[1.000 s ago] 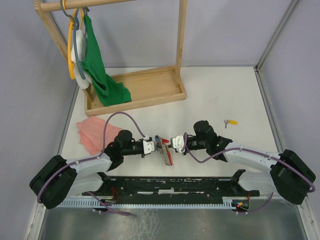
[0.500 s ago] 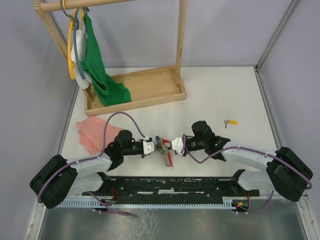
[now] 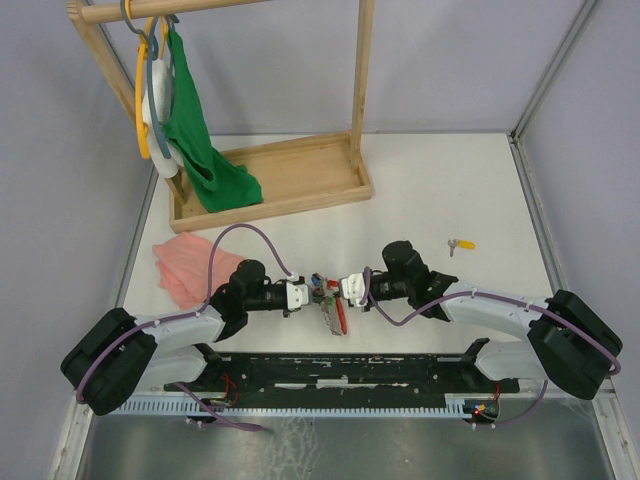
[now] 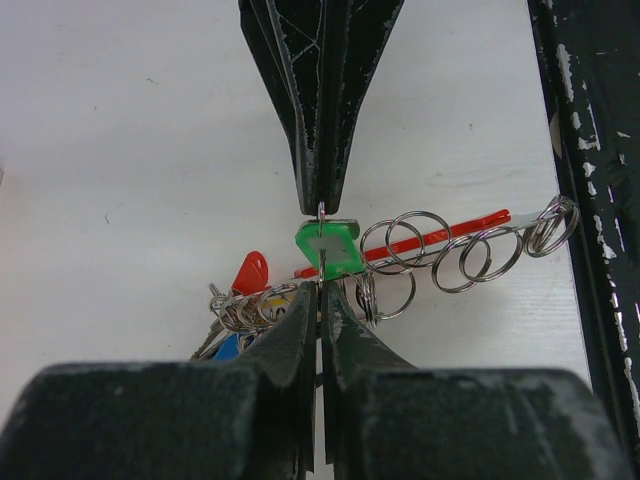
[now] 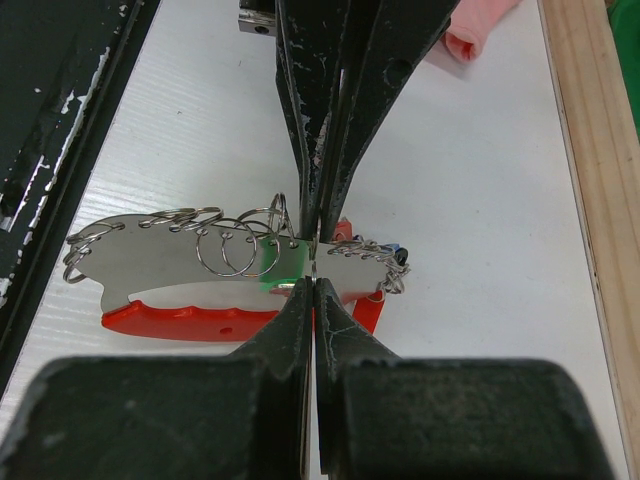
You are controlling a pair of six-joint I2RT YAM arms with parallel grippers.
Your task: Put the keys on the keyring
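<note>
— Where's the green key (image 4: 328, 248)?
— By the table's (image 3: 450, 180) near edge, midway. The left wrist camera shows the left gripper (image 4: 320, 288) and right gripper (image 4: 320, 205) tip to tip, both pinched shut on a thin keyring (image 4: 322, 265) crossing it.
— And the yellow key (image 3: 461, 244)?
— Visible in the left wrist view: in the bunch of rings and keys between the grippers.

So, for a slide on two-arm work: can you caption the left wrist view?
Left gripper and right gripper, both shut, face tip to tip across the green-tagged key, beside a chain of rings.
</note>
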